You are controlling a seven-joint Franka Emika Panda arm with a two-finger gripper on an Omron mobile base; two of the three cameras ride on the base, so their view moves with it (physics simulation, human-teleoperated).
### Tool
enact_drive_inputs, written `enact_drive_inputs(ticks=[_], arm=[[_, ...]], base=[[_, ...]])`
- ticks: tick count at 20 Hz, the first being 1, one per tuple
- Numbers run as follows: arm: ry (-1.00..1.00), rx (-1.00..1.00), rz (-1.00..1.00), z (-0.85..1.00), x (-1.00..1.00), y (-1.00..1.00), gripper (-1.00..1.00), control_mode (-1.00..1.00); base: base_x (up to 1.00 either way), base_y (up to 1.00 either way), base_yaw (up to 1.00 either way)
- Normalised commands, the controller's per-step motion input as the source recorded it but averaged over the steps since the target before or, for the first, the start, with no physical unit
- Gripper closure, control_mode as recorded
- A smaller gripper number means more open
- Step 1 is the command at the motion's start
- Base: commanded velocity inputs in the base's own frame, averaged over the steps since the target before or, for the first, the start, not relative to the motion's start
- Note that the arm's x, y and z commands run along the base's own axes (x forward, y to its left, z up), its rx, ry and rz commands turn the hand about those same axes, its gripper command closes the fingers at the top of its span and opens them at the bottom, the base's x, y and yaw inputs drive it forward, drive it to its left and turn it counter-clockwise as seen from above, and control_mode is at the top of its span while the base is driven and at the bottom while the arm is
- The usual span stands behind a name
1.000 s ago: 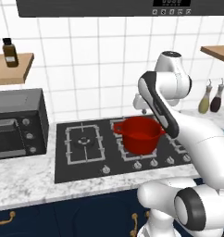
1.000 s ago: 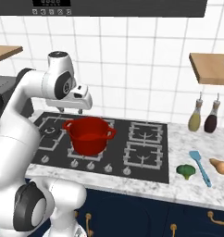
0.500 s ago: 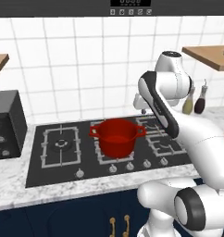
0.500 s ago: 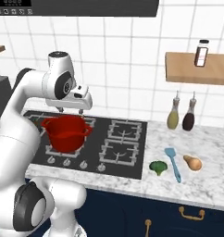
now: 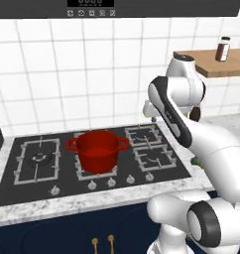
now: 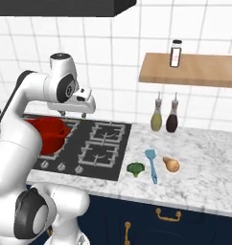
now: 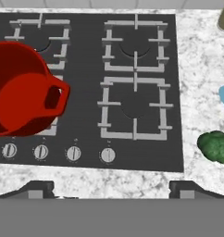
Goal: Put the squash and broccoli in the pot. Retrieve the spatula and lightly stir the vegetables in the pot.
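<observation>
Your vegetables are not in the pot yet. The broccoli (image 6: 135,168) sits on the marble bench (image 6: 209,162) just past the hob's edge, with the spatula (image 6: 151,165) lying just beside it at its 3 o'clock and the squash (image 6: 171,164) a little further the same way, all in the right base view. From the hand camera, the broccoli (image 7: 216,146) lies at about 4 o'clock from the picture's middle, near the frame edge.

The pot (image 5: 97,149) stands on the hob (image 5: 28,184), over the front burner left of centre, open and apparently empty. In the right base view it (image 6: 48,134) is half hidden behind the arm.

Your hand (image 7: 112,189) hangs high above the hob, fingertips spread wide with nothing between them, roughly midway between pot and vegetables.

Watch these, as I judge them:
- The three items lie close together. Come down on the broccoli off-centre and one finger may nudge the spatula or knock it toward the bench's front edge.
- The broccoli is lumpy and rounded, so a shallow grip could squeeze it out sideways.
- The squash will likely roll if bumped.
- On the carry back, the pot's loop handle (image 7: 55,98) faces the vegetables; swing in too low and you could shove the pot.
</observation>
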Motion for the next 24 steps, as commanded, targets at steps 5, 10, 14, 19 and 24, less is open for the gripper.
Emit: enact_drive_inputs(ticks=[5,10,14,19,24], arm=[[0.00,0.00,0.00,0.00,0.00,0.00,-1.00,1.00],[0.00,0.00,0.00,0.00,0.00,0.00,-1.00,1.00],[0.00,0.00,0.00,0.00,0.00,0.00,-1.00,1.00],[0.00,0.00,-0.04,-0.10,0.05,-0.22,-1.00,-1.00],[0.05,0.00,-0.08,-0.44,-0.02,-0.48,-1.00,-1.00]], base=[[0.05,-0.48,-0.05],[0.28,-0.20,-0.05],[0.47,-0.04,-0.07],[0.00,0.00,0.00],[0.00,0.00,0.00]])
